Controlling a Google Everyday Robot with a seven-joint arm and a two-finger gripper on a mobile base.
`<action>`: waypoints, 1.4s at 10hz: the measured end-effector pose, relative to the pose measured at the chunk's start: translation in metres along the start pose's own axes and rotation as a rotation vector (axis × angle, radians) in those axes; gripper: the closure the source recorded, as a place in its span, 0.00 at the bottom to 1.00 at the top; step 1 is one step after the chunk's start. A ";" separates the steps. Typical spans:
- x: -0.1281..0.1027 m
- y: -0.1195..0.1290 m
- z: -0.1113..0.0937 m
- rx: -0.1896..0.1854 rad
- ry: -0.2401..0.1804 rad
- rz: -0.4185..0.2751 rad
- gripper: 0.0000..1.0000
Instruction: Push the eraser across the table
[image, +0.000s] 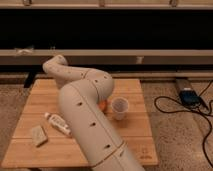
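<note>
The light wooden table (132, 127) fills the middle of the camera view. My white arm (85, 107) rises from the bottom edge, bends over the table's middle and reaches back to the far left, ending in a curled wrist section (56, 67). My gripper is hidden behind the arm and does not show. The black eraser is not visible anywhere on the table; the arm may cover it.
A white cup (120, 107) stands right of the arm, with a sliver of an orange bowl (103, 105) beside it. A white labelled tube (58, 124) and a pale beige block (37, 135) lie front left. Black cables and a blue device (190, 96) lie on the floor at right.
</note>
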 end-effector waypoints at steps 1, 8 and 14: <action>0.002 -0.007 0.000 0.003 -0.003 0.015 1.00; 0.012 -0.042 0.001 0.036 -0.013 0.090 1.00; 0.024 -0.077 0.000 0.095 -0.027 0.161 1.00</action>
